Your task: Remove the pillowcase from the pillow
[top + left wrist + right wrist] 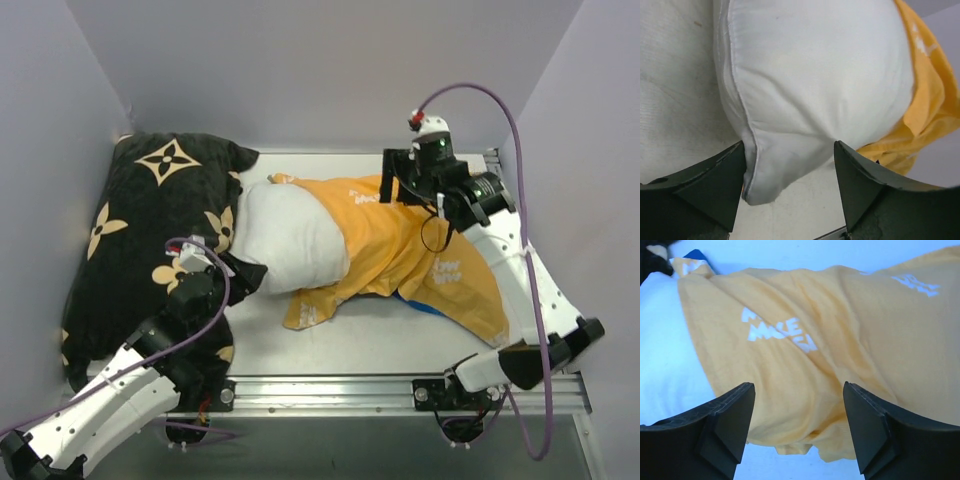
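The white pillow (292, 237) lies mid-table, its left half bare and its right half inside the orange-yellow pillowcase (415, 250). A strip of the case's blue face (425, 306) shows at the near edge. My left gripper (248, 271) stands open at the pillow's near-left corner. In the left wrist view that pillow corner (762, 182) hangs between the spread jaws of the left gripper (790, 145), close by the left finger (715, 182). My right gripper (392, 188) is open over the case's far edge. In the right wrist view the loose pillowcase (805, 340) spreads below the right gripper (798, 385).
A black cushion with tan flower marks (150, 225) fills the left side, touching the pillow. A metal rail (330, 385) runs along the near table edge. Grey walls close in the left, back and right. Bare tabletop (370, 335) shows in front of the pillowcase.
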{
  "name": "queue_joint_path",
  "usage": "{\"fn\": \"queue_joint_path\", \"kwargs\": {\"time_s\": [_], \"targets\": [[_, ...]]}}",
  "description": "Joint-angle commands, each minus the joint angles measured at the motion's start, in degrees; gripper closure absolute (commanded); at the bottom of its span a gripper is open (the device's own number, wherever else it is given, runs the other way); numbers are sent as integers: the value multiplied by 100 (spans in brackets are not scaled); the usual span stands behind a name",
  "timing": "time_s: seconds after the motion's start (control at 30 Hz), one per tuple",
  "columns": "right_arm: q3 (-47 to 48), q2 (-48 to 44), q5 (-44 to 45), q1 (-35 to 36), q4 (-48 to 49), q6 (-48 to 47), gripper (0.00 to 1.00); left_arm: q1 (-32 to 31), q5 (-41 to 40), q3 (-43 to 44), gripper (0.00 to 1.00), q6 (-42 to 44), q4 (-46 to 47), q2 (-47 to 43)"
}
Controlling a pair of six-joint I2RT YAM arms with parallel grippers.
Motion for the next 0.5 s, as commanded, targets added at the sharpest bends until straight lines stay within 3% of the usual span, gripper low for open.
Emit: {"fn": "queue_joint_path", "kwargs": {"time_s": [0.0, 0.03, 0.07, 0.23, 0.3, 0.33, 0.47], "targets": [[826, 788, 254, 300, -77, -698, 27, -61, -455, 1089, 22, 404, -767, -134], [1047, 998, 140, 327, -112, -803, 26, -52, -676, 1282, 20, 484, -873, 6], [1250, 1392, -52, 353, -173, -891, 24, -61, -895, 1545, 3, 502, -1161, 182], [2523, 2484, -669, 380, -314, -1445, 18, 114, -1706, 2716, 3, 896, -1244, 1509], [2850, 3012, -1020, 415, -419, -1533, 16, 482, -1199, 2944, 2, 1046, -892, 2305], [3199, 3196, -1030, 441, -515, -1560, 15, 1032, -274, 3154, 3, 1056, -665, 2615], [3362, 3812, -960, 599, -683, -1498, 16, 1582, 1377, 3577, 2, 1134, -4, 4083]]}}
